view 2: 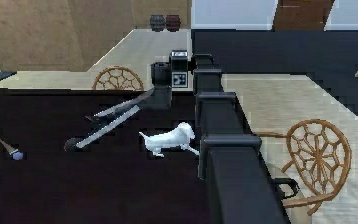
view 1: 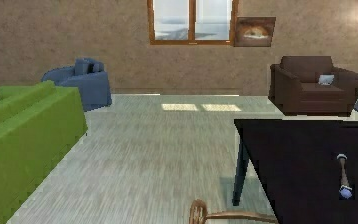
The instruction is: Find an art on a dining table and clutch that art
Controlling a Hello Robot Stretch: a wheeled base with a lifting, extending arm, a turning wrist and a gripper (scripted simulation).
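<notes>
A small white figurine (view 2: 168, 138), shaped like a standing animal, rests on the dark dining table (view 2: 47, 185) in the arm side view. My arm (view 2: 222, 125) reaches across the table just to the figurine's right. The gripper (view 2: 79, 132) points toward the view's left, and its thin grey fingers (view 2: 112, 122) slant over the tabletop to the left of the figurine. Only bare tabletop lies at the fingertips, so the gripper holds nothing. The forward view has the same dark table (view 1: 287, 160) at its lower right.
A small grey tool-like object (view 2: 7, 144) lies on the table (view 1: 344, 176). Wicker chairs (view 2: 121, 78) (view 2: 317, 150) stand by the table. Ahead are a green sofa (view 1: 27, 130), a blue armchair (view 1: 84, 82), a brown armchair (view 1: 315, 86) and open floor between them.
</notes>
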